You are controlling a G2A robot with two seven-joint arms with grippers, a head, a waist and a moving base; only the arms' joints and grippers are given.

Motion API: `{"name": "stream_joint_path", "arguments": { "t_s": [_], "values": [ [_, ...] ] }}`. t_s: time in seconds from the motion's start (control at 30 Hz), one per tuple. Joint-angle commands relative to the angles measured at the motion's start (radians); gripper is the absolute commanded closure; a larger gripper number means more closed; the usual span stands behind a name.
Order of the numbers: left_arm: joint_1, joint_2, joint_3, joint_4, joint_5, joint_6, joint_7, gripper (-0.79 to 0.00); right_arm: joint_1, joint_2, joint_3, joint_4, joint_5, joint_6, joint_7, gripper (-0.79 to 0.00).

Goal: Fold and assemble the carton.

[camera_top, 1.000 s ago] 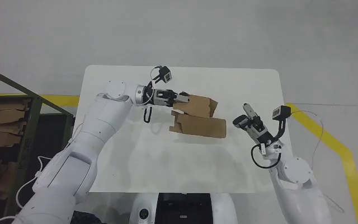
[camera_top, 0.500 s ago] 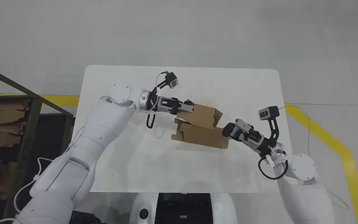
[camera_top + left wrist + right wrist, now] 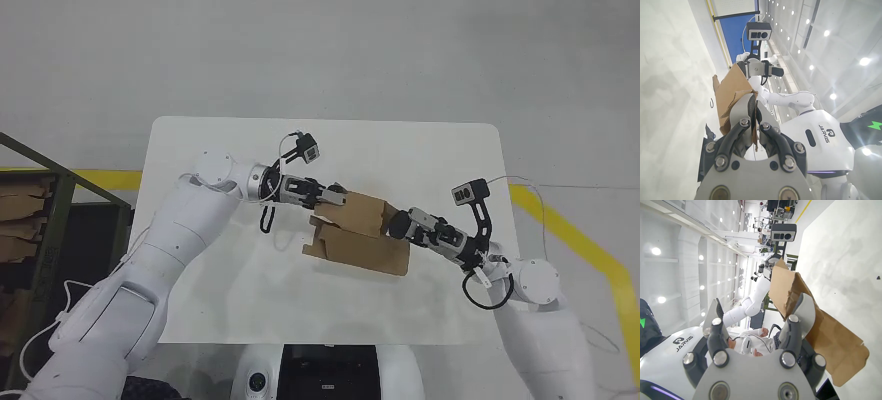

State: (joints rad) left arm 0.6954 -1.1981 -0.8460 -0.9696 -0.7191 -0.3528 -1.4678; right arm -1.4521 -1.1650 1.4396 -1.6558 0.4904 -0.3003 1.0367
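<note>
A white rectangular table (image 3: 200, 300) with rounded corners stands under a single brown cardboard carton (image 3: 360, 248), partly folded. The carton is held about midway between the near and far edges, slightly right of the middle. Its long flat panel hangs above the tabletop, while the far part stands raised above it. A thin dark ring (image 3: 711, 103) lies on the surface near the carton, and a small dark speck (image 3: 878, 277) sits apart from it.

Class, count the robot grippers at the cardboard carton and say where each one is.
2. The left gripper is shut on one edge of the carton; the right gripper, open, has a finger at the opposite end.
</note>
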Motion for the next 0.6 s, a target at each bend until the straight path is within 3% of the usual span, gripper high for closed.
{"name": "stream_joint_path", "arguments": {
  "t_s": [0.0, 0.3, 0.57],
  "values": [
    [-0.003, 0.0, 0.007, 0.004, 0.004, 0.0, 0.0, 0.0, 0.008, 0.0, -0.007, 0.007, 0.001, 0.001, 0.001, -0.591],
    [-0.016, -0.003, 0.042, 0.001, -0.003, -0.004, 0.004, 0.0, 0.026, 0.001, -0.049, 0.032, -0.009, 0.016, 0.005, -0.511],
    [-0.016, 0.002, 0.047, -0.004, -0.008, 0.0, 0.0, 0.0, 0.026, 0.006, -0.04, 0.034, -0.01, 0.003, -0.006, -0.526]
  ]
}}
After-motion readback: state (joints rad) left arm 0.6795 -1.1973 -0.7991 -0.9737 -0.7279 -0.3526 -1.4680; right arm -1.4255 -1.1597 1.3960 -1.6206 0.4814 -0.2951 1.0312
